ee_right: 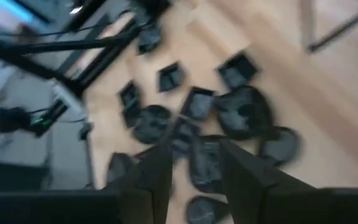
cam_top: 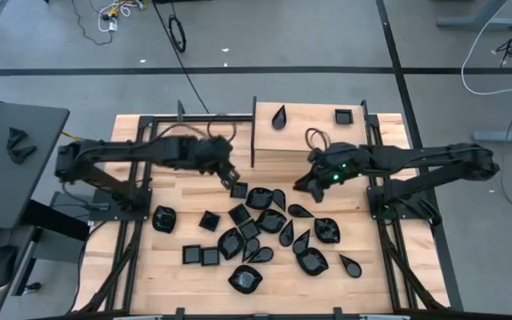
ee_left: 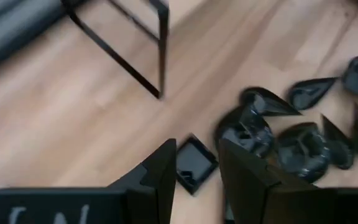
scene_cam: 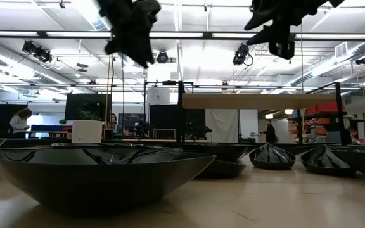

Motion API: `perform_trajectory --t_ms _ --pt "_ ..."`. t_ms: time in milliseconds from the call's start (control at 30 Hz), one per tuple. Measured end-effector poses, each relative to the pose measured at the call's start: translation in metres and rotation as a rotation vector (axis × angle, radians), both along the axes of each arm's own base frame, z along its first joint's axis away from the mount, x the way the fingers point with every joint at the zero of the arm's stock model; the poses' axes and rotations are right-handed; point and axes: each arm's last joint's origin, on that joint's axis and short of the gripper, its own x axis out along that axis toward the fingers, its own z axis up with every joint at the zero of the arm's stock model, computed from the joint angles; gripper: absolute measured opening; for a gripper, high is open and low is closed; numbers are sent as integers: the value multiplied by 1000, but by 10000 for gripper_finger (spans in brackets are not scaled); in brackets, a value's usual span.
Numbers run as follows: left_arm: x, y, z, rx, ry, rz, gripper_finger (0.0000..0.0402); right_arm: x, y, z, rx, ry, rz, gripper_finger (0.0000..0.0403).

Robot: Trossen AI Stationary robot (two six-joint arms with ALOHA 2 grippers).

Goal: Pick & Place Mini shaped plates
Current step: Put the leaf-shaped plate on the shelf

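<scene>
A: How do the two arms sit?

B: Both reach in from the sides toward the table's middle. The left gripper (cam_top: 229, 174) hangs above a small square plate (cam_top: 239, 189) at the far edge of the pile; in its wrist view its fingers (ee_left: 160, 171) stand apart with nothing between them, and that square plate (ee_left: 193, 164) lies below the gap. The right gripper (cam_top: 308, 182) hovers over the far right side of the pile, fingers (ee_right: 240, 168) parted too and empty.

A: And the mini shaped plates?

B: Most lie in a loose cluster (cam_top: 260, 222) on the wooden table (cam_top: 149, 284), some touching or overlapping, a few squares (cam_top: 201, 256) set apart on the left. A teardrop plate (cam_top: 279, 116) and a square one (cam_top: 343, 116) rest on the raised wooden shelf (cam_top: 314, 133) at the back.

A: The surroundings?

B: A black frame (cam_top: 185, 116) edges the table. From table height, one dark dish (scene_cam: 100, 171) fills the foreground; behind are ceiling lights and a person (scene_cam: 20, 121) far off at the left.
</scene>
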Motion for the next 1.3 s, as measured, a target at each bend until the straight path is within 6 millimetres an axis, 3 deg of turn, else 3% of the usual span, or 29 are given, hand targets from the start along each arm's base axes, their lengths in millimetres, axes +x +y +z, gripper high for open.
perform_trajectory --t_ms 233,467,767,900,1067,1300 --pt "-34 -27 -31 -62 23 10 126 35 21 -1 8 51 124 109" --pt "-64 -29 -43 -35 30 -47 126 73 35 3 -50 254 171 92" --pt "-101 -24 -63 38 -15 -126 126 108 39 -3 95 545 -40 91" --pt "-109 -24 -70 24 -10 -129 126 111 44 -15 177 648 -151 91" --pt "-110 -25 -70 24 -10 -132 126 105 61 -24 166 756 -156 91" --pt "-108 -25 -68 41 -33 -149 126 92 117 -26 86 754 11 91"
